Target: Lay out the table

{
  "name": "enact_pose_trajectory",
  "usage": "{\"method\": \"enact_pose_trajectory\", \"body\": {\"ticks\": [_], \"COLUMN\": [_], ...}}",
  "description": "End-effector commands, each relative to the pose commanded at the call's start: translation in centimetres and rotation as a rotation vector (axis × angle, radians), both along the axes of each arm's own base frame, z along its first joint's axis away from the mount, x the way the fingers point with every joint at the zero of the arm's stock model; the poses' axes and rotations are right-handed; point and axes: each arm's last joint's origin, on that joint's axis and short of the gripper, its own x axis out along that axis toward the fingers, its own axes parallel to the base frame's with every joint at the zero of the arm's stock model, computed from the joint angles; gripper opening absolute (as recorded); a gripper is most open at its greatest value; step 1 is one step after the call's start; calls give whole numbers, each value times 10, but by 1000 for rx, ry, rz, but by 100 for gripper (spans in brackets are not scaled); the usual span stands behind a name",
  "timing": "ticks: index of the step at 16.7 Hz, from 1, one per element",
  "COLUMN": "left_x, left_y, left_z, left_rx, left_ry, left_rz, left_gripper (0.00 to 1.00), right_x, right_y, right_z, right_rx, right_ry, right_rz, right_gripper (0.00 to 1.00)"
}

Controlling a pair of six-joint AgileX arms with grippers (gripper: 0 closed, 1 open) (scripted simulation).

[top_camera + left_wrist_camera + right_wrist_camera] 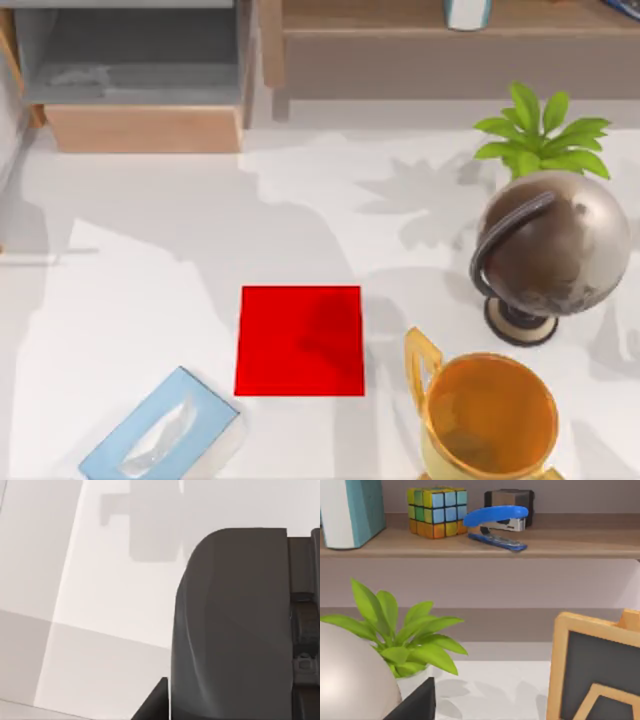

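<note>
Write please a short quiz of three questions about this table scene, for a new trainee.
1. True or false: the tissue box lies on the red mat.
2. Which object stands nearest the globe? A. the green plant B. the tissue box C. the blue stapler
3. Fill in: the gold trophy cup stands on the table at the top view's ____ side.

Key: 1 false, it lies beside the mat. 2 A. 3 right.
</note>
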Motion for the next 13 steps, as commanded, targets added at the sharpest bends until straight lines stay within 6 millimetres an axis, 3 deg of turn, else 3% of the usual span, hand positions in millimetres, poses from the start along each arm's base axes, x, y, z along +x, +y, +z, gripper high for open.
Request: {"method": "enact_pose_trajectory", "body": {"ticks": [2, 5, 9, 13], "left_x": [-5, -15, -38, -79], "left_y": [-31, -89, -179, -270], "left_z": [9, 7, -17, -51], "left_rx": [-21, -59, -91, -74], "left_ry": [-10, 15, 97, 173], "left_rz": [-10, -35, -84, -144], "left_gripper": [0, 0, 0, 0], "right_x": [0, 0, 0, 0], "right_y": [0, 0, 0, 0], "right_z": [0, 0, 0, 0], "right_rx": [0, 0, 0, 0], "right_ry": [0, 0, 0, 0], "right_rz": [0, 0, 0, 0], "right_gripper": [100, 100, 100, 100]}}
